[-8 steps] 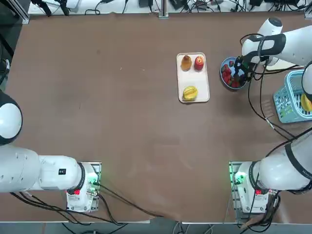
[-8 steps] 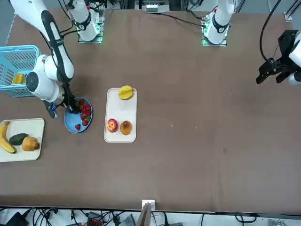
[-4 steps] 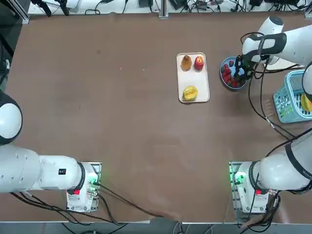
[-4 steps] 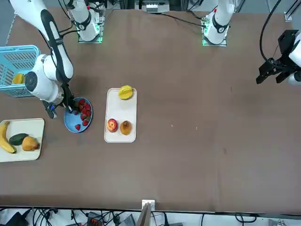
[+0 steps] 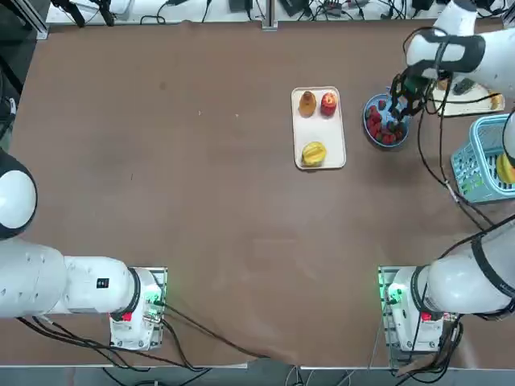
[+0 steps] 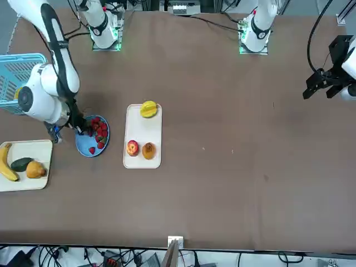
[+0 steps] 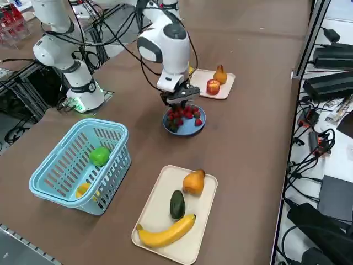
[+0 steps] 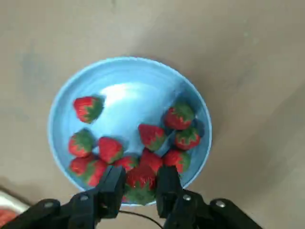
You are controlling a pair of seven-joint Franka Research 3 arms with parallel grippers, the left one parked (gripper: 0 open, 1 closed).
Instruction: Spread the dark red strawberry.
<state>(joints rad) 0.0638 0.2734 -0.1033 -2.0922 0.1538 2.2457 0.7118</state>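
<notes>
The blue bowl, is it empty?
No, the blue bowl has many strawberries in it, and the right gripper pinches one.

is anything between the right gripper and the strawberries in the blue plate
Nothing visible. The right gripper is already shut on one strawberry, held above the blue plate, with the other strawberries lying uncovered beneath it.
</notes>
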